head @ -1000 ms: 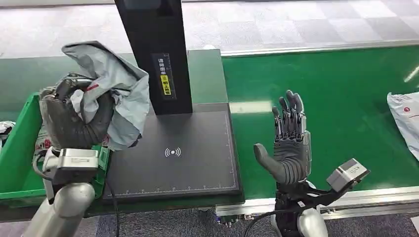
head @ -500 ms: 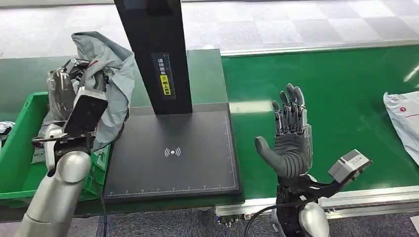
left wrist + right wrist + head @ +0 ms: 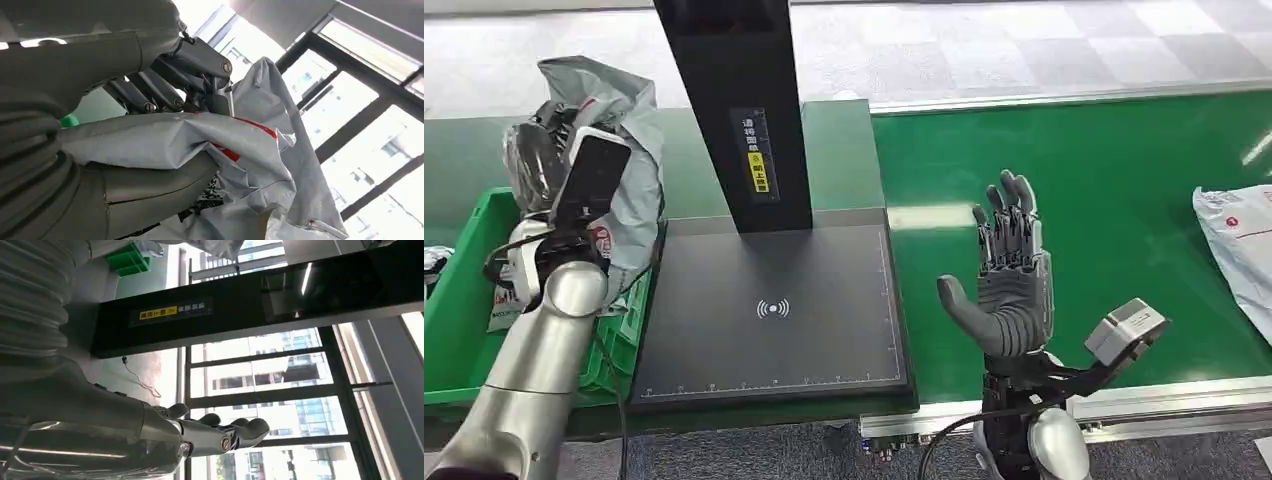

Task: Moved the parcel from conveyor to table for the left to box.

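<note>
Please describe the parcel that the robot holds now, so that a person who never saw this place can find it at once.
Look left of the black scanner column, above the green bin. There the left hand grips a crumpled grey plastic parcel in the air. The other parcel lies flat and pale on the green conveyor, far right.

Crumpled grey plastic mailer parcel [image 3: 629, 150], with red printing [image 3: 250, 131] on its skin, is gripped in the left hand [image 3: 549, 165] and raised above the green plastic box [image 3: 459, 300]. Bag hangs slack and folded on the far side of the hand's fingers, creased between thumb and fingers in the left wrist view. A black-and-white patch, possibly a printed code, shows below the thumb.
</note>
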You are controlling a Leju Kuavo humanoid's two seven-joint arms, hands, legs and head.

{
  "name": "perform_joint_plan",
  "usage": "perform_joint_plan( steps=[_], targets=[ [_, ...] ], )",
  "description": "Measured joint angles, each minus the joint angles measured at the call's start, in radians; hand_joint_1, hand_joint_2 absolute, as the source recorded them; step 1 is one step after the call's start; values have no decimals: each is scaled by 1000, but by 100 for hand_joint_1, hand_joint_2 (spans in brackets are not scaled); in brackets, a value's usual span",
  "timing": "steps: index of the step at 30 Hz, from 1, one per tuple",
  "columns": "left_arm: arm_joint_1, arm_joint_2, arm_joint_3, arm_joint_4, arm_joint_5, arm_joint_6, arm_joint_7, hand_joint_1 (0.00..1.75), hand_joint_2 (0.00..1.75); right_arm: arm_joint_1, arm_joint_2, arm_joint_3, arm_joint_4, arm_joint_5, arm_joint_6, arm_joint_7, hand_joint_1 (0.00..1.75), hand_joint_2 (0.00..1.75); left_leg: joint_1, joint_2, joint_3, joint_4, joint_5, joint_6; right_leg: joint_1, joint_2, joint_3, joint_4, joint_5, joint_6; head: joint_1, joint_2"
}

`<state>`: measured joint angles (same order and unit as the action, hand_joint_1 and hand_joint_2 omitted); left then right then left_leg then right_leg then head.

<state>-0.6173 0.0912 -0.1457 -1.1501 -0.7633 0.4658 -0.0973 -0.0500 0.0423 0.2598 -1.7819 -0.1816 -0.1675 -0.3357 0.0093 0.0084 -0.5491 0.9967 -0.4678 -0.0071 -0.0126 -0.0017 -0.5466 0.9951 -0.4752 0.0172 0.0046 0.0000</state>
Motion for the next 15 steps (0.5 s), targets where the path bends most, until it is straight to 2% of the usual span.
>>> perform_joint_plan(
  steps=[15],
  targets=[
    [-9, 5, 148, -55, 104, 20, -28, 175, 175, 52, -1, -2, -5, -3, -21, -15, 0, 175, 0, 0, 0, 0, 0, 0, 0, 0, 0, 0, 0, 0, 0, 0]
  ],
)
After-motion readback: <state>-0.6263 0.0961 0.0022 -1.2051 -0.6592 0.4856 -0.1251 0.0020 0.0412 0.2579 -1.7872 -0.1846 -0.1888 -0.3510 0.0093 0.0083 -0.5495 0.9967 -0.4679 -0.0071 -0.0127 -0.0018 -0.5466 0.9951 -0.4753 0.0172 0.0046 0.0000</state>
